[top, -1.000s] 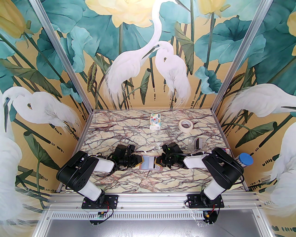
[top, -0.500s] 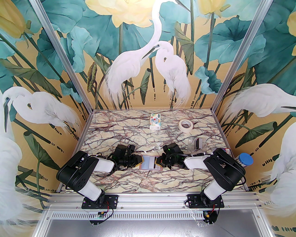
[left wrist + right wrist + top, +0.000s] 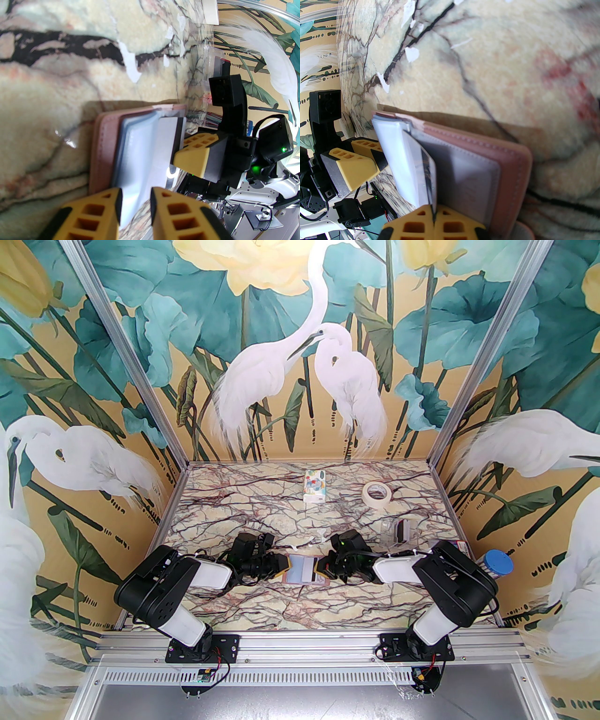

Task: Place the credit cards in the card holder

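Marble counter (image 3: 262,521). Pink card holder (image 3: 511,168) lies open on it, near front centre, between both arms. left pincer (image 3: 134,199) straddles the holder's pale sleeve (image 3: 136,150), fingers apart; whether it grips, cannot tell. right pincer (image 3: 433,218) clenched on a white, dark-striped credit card (image 3: 165,143), its far end against the sleeve.

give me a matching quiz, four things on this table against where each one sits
Things:
1. card holder
2. tissue pack
3. masking tape roll
4. blue-lidded jar

Places:
a. far right, lying flat
b. near centre, lying open
c. right edge, upright
d. far centre

Pairs: 1-b, 2-d, 3-a, 4-c
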`<act>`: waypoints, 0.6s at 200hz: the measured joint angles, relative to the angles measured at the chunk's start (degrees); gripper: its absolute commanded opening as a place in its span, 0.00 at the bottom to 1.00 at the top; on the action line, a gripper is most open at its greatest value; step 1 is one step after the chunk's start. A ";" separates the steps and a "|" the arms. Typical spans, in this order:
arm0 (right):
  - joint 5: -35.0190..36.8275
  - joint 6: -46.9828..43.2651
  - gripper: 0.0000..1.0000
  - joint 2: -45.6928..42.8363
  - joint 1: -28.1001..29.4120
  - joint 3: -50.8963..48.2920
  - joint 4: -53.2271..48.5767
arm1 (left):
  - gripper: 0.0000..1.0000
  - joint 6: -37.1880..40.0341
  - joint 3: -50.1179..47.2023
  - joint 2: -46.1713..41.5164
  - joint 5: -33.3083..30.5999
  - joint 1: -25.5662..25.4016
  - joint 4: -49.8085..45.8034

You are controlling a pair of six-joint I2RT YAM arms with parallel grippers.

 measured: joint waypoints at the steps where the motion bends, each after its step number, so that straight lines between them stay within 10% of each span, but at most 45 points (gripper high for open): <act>1: 0.00 0.00 0.00 0.00 0.00 0.00 0.02 | 0.28 0.02 0.00 0.00 0.00 0.00 0.00; 120: -1.16 -0.07 0.00 1.66 0.24 1.14 0.02 | 0.28 0.00 0.04 0.09 0.11 0.00 0.02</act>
